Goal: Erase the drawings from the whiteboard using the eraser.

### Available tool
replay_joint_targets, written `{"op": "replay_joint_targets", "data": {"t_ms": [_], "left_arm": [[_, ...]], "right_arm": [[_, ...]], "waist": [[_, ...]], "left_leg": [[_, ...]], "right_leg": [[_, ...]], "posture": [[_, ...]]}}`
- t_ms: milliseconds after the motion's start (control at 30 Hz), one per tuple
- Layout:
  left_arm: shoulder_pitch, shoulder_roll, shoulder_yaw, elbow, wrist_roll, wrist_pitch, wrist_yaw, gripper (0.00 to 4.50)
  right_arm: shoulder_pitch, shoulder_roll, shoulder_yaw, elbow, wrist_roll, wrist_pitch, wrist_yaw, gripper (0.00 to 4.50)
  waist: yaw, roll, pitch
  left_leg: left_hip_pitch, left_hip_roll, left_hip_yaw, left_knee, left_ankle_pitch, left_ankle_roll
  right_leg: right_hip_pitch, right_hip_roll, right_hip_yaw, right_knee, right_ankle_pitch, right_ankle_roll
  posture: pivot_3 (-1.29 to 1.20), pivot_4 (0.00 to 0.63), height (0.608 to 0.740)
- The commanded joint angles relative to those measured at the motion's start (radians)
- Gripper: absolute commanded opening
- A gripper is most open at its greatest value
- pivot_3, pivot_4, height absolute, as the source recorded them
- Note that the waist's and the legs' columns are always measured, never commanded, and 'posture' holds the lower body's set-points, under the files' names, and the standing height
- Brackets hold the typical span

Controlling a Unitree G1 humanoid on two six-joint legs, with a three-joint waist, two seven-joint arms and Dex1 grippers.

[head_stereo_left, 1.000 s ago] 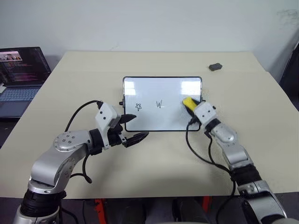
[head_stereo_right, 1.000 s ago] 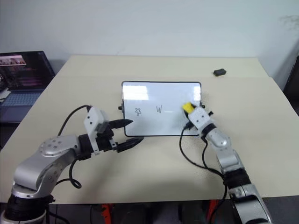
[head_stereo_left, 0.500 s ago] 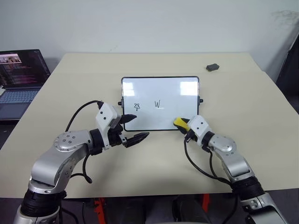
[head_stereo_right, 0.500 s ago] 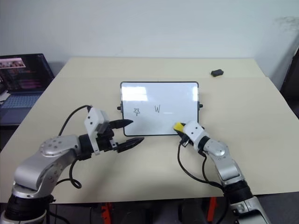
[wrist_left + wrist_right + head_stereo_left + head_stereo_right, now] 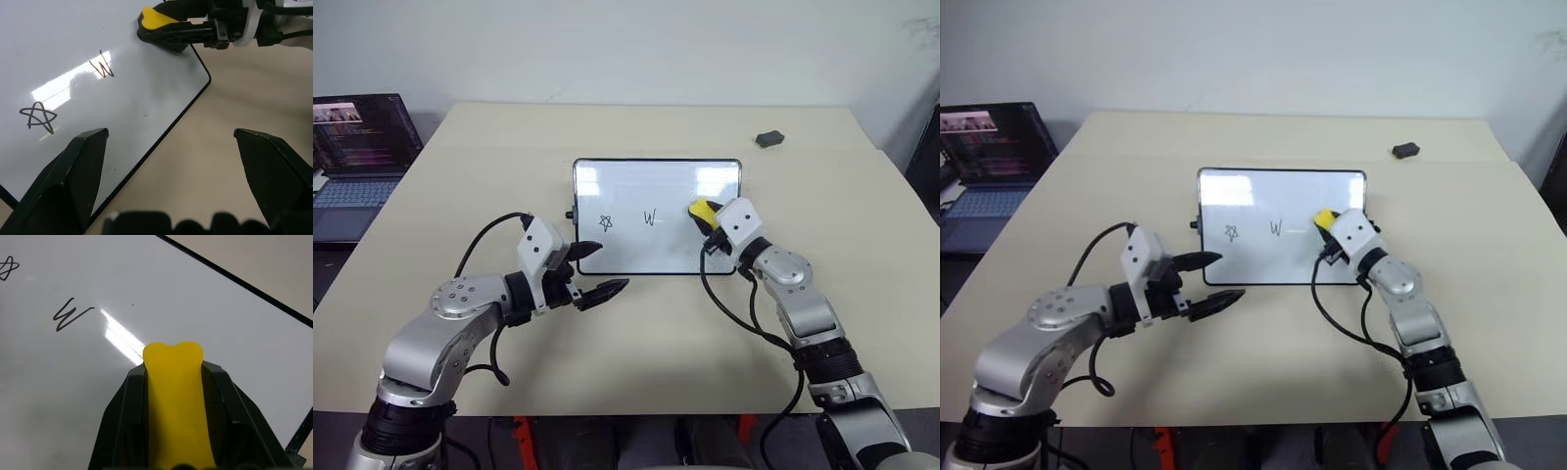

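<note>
Your right gripper (image 5: 705, 217) clamps the yellow eraser (image 5: 704, 212) between its fingers, the block over the right part of the whiteboard (image 5: 636, 181). Just beyond its tip sit the drawings (image 5: 649, 217), a "W" and a star. Your left gripper (image 5: 599, 271) hangs spread and empty at the board's near-left corner.
</note>
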Motion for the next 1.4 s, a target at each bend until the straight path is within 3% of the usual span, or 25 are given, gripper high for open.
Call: {"op": "replay_joint_targets", "data": {"t_ms": [33, 600, 1133, 1400], "left_arm": [[0.0, -0.001, 0.009, -0.037, -0.006, -0.019, 0.001, 4.5], [0.001, 0.003, 0.012, -0.017, 0.01, -0.037, 0.003, 4.5], [0.035, 0.023, 0.066, -0.002, 0.042, -0.029, 0.066, 4.5], [0.056, 0.035, 0.077, 0.003, 0.065, -0.028, 0.085, 4.5]], "right_arm": [[0.045, -0.024, 0.011, 0.005, -0.011, 0.052, 0.025, 1.12], [0.098, -0.016, 0.005, -0.09, 0.088, 0.051, 0.126, 1.12], [0.117, -0.005, -0.014, -0.302, 0.136, 0.12, 0.129, 1.12], [0.085, 0.006, 0.015, -0.303, 0.138, 0.14, 0.143, 1.12]], "waist": [[0.0, 0.0, 0.0], [-0.003, -0.001, 0.0], [-0.001, 0.0, 0.0], [0.0, 0.0, 0.0]], "left_leg": [[0.001, 0.0, 0.0, 0.0, 0.0, 0.0], [0.004, 0.0, 0.0, 0.001, 0.0, 0.0], [0.0, 0.0, 0.0, 0.0, 0.0, 0.0], [0.0, 0.0, -0.001, 0.0, 0.0, 0.0]], "right_leg": [[0.001, 0.0, 0.0, 0.0, 0.0, 0.0], [0.004, 0.0, 0.0, 0.001, 0.001, 0.0], [0.0, 0.0, 0.0, 0.0, 0.0, 0.0], [0.0, 0.0, 0.0, 0.0, 0.0, 0.0]], "posture": [[0.0, 0.15, 0.74], [0.0, 0.15, 0.74], [0.0, 0.15, 0.74], [0.0, 0.15, 0.74]]}}
